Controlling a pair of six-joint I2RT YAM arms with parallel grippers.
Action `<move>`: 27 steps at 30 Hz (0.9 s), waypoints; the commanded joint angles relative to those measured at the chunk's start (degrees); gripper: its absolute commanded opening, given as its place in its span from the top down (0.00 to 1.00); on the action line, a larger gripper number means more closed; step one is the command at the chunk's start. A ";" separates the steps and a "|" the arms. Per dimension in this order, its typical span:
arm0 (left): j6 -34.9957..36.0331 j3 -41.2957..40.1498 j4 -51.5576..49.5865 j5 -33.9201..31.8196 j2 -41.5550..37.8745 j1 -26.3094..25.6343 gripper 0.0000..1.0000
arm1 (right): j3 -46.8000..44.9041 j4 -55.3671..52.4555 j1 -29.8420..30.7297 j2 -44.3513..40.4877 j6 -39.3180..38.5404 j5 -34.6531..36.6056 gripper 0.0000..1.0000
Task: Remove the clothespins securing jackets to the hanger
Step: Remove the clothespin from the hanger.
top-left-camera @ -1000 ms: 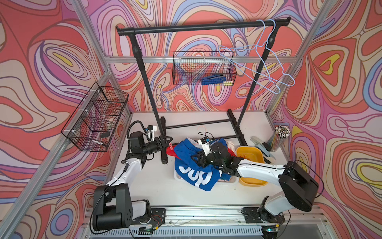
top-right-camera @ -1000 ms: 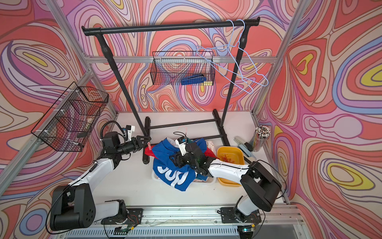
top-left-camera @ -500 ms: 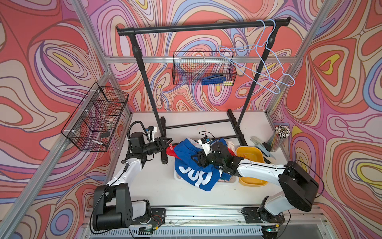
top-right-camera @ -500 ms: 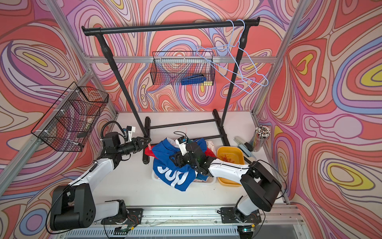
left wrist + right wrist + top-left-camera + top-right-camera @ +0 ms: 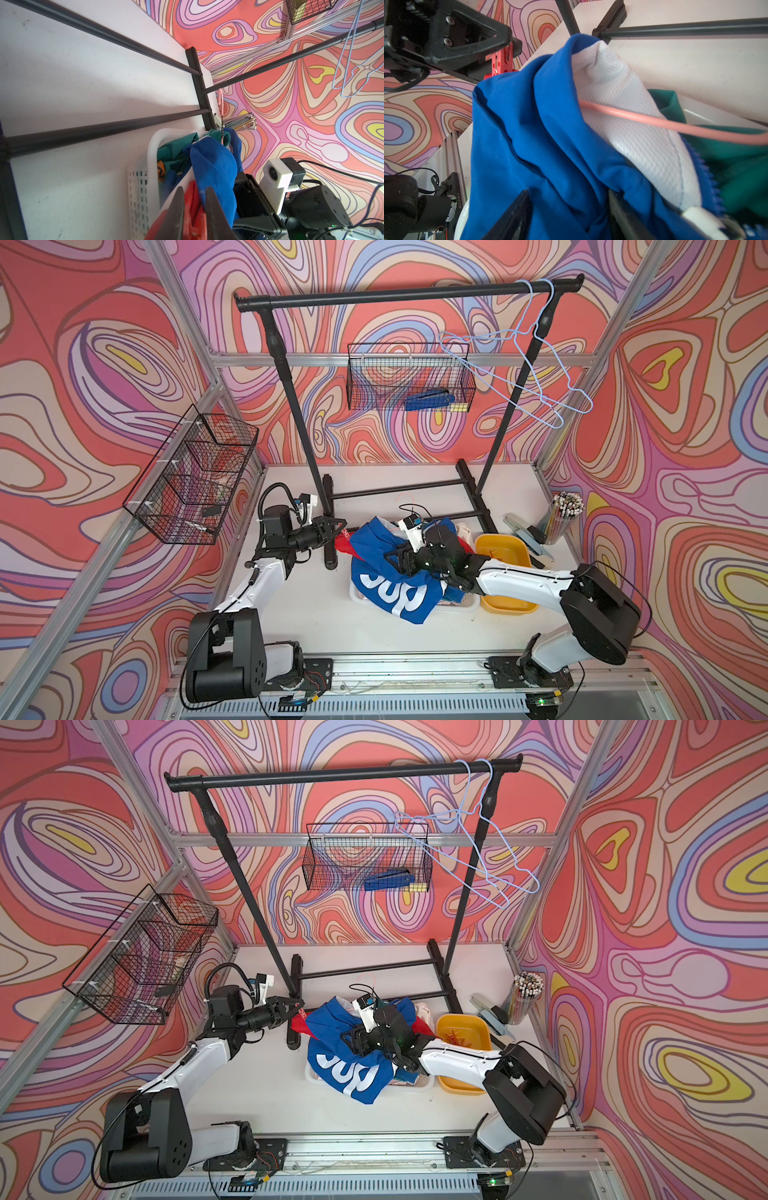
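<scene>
One peg caught: my left gripper [image 5: 195, 190] has just clamped the red clothespin [image 5: 502, 62] at the blue jacket [image 5: 542, 135] edge, above the white basket [image 5: 153, 145]; right gripper [image 5: 568, 192] grips that jacket. Ready to pull.

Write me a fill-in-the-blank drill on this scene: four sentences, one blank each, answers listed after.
1. The left gripper pinches a ___ clothespin.
2. The right gripper grips the fabric of the ___ jacket.
3. The hanger wire running through that jacket is ___.
4. Beside the white basket stands a ___ tray.

Missing words: red; blue; pink; yellow.
</scene>
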 commanded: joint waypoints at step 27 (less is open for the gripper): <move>11.80 23.40 -31.63 -26.75 -9.24 -13.79 0.99 | 10.85 -27.01 1.70 -8.85 -5.36 13.19 0.19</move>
